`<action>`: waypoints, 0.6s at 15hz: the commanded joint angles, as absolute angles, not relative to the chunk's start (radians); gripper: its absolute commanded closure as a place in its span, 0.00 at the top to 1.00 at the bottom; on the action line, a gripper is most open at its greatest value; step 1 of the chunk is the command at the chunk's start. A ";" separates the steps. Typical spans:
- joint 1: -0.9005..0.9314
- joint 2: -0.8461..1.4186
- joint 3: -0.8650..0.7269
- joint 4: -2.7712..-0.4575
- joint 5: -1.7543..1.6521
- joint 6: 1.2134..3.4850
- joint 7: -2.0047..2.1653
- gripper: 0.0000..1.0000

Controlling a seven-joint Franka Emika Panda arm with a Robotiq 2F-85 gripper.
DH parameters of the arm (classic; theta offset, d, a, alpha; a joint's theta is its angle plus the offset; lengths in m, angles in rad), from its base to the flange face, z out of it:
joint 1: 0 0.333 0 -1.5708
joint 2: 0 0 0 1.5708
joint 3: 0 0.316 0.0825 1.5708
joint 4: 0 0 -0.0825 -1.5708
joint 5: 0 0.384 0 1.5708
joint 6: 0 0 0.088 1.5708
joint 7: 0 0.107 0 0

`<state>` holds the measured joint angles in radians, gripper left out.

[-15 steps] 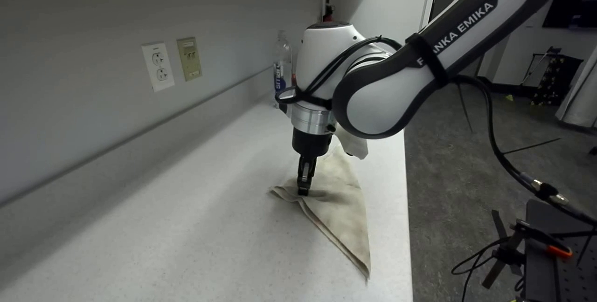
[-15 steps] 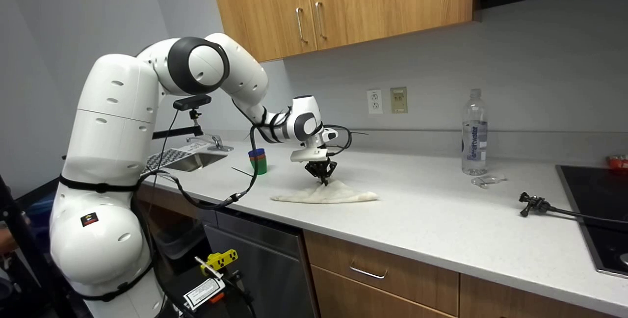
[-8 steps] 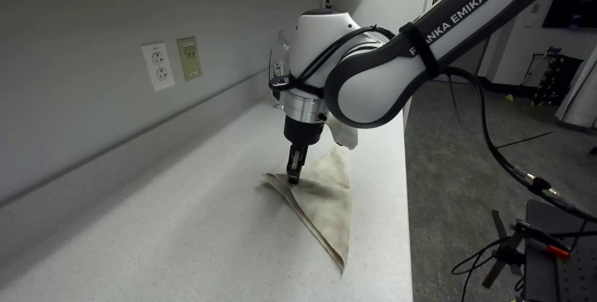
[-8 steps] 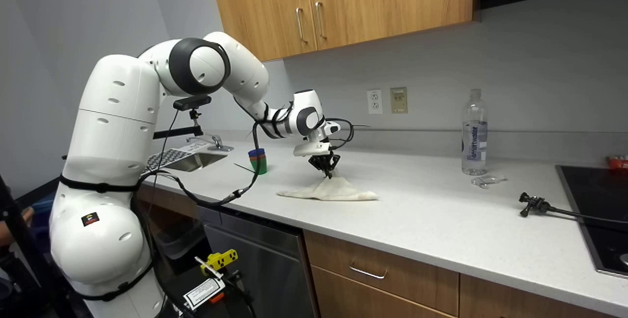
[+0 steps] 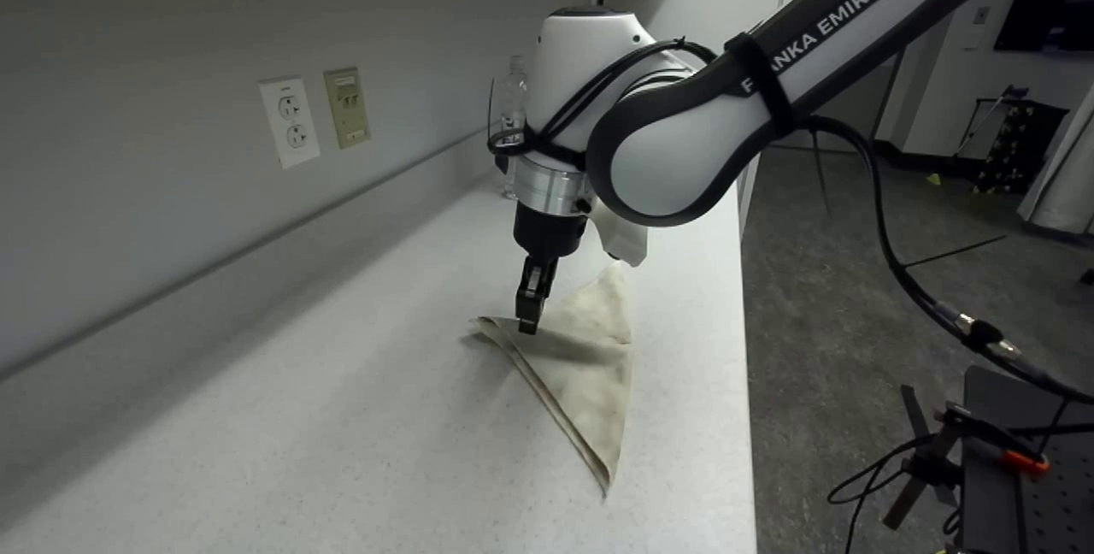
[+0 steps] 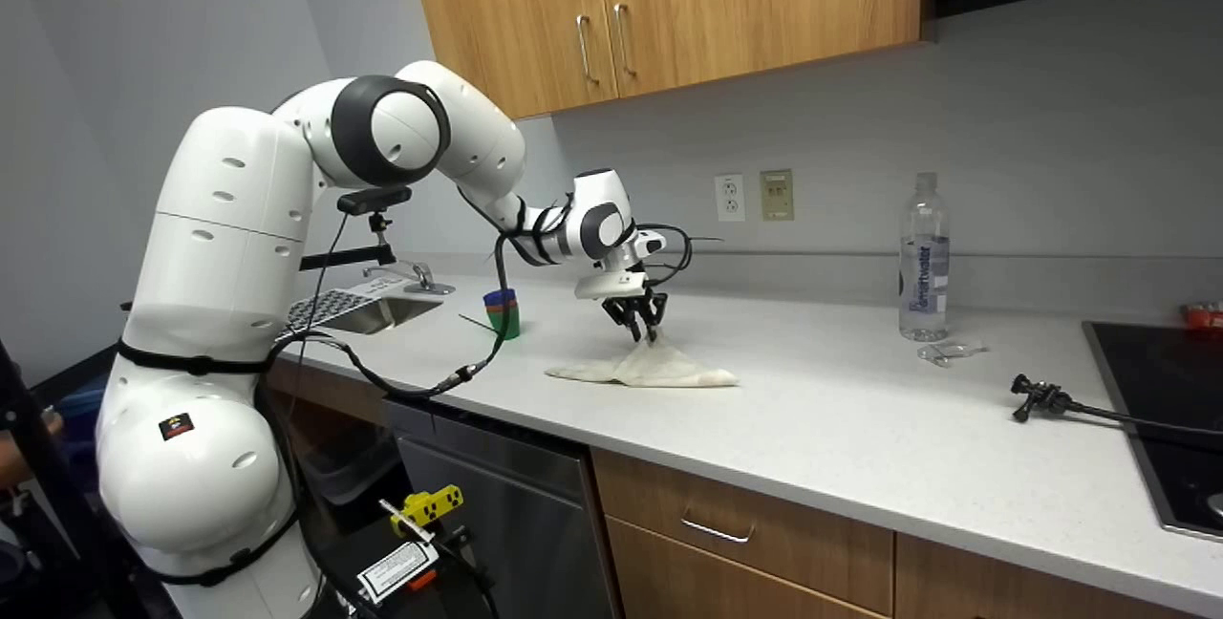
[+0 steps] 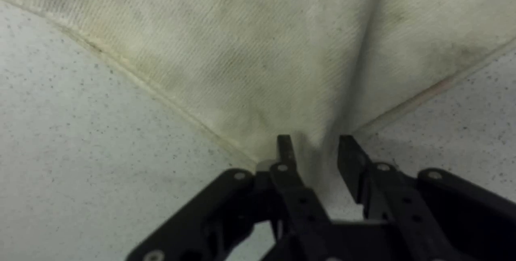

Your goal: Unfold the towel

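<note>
Indoors, towel (image 5: 585, 370) on speckled counter (image 5: 359, 426), wooden cabinet (image 6: 745, 3)

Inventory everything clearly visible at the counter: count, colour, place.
Counter: one, white, along wall
Towel: one, cream, folded, on counter
Bottle: one, clear, on counter
Small item: one, clear, by bottle
Cooktop: one, black, in counter
Mount: one, black, by cooktop
Sink: one, silver, in counter
Faucet: one, silver, by sink
Cups: one stack, blue, red, green, near sink
Wall plates: two, white and beige, on wall
Arm: one, white and black, over counter
Claw: one, black, open, at towel's corner
</note>
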<state>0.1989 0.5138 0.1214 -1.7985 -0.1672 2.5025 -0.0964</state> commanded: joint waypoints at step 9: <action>0.227 0.532 0.088 -1.768 -0.194 2.487 -0.033 0.00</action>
